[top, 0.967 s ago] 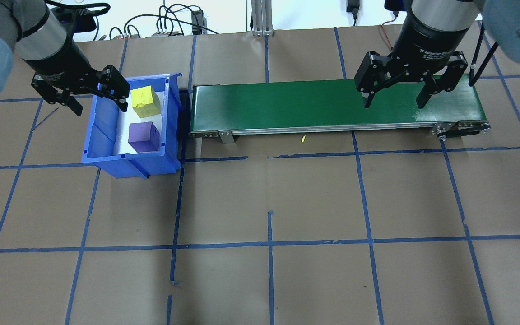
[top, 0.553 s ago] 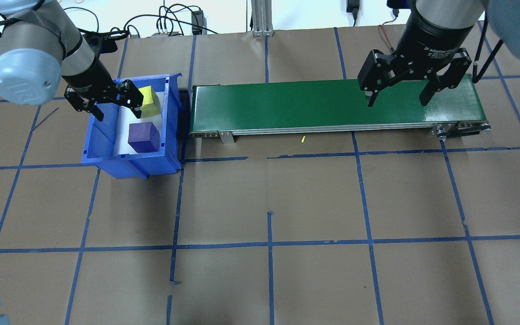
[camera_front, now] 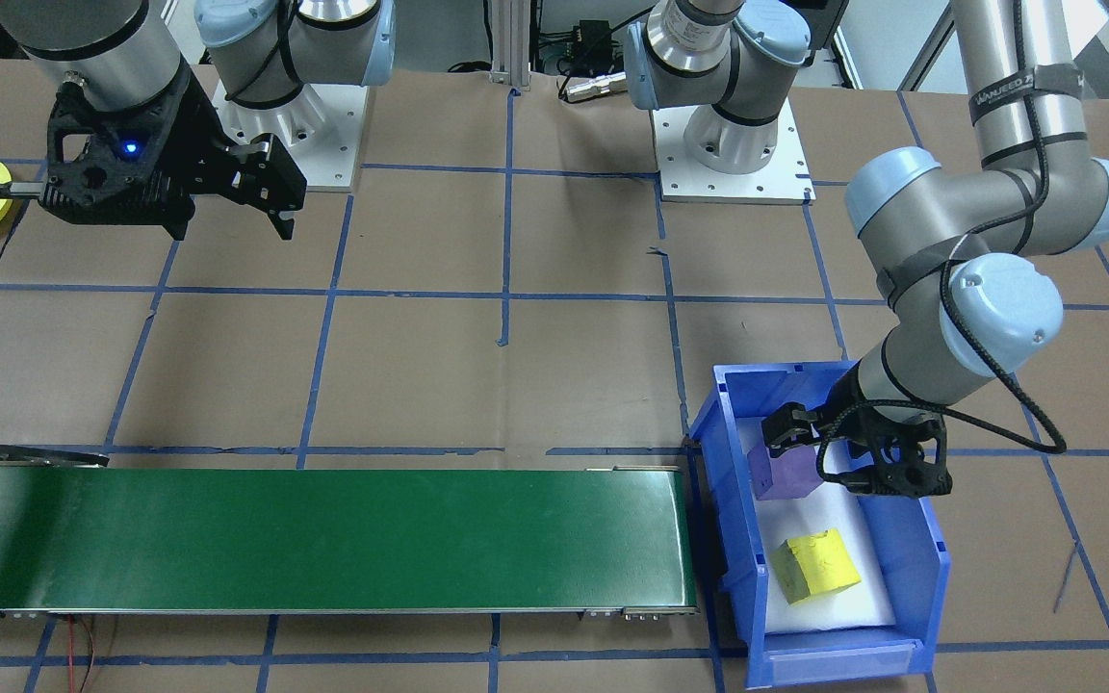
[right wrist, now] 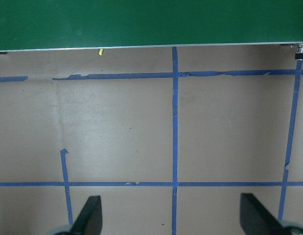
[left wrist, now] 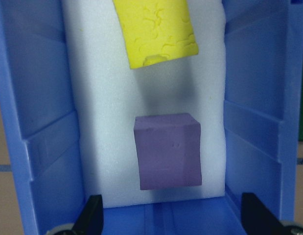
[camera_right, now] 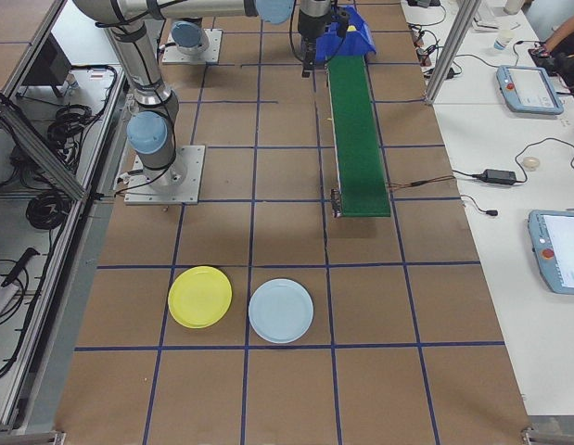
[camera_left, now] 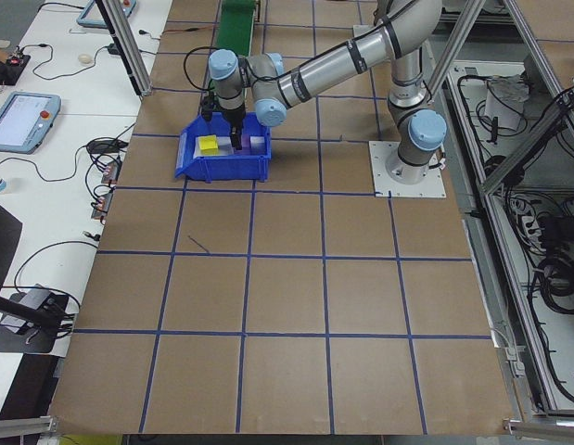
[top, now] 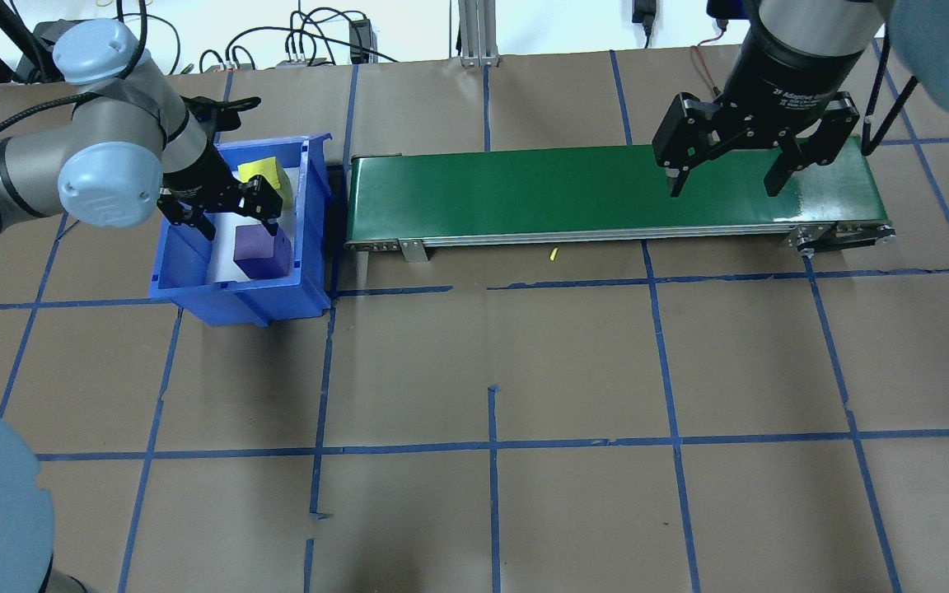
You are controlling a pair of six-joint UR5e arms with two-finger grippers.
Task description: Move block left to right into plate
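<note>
The left end effector (top: 231, 216) is held open inside the blue bin (top: 310, 247), with its fingers spread above the purple block (top: 262, 253). A yellow block (top: 264, 177) lies farther back on the bin's white foam lining, apart from the purple one. The right end effector (top: 726, 177) is held open high over the bare table beside the green conveyor belt (top: 524, 189), gripping nothing. The yellow plate (camera_right: 200, 297) is seen on the table (top: 524, 371) beside a light blue plate (camera_right: 281, 311), well apart from the bin.
</note>
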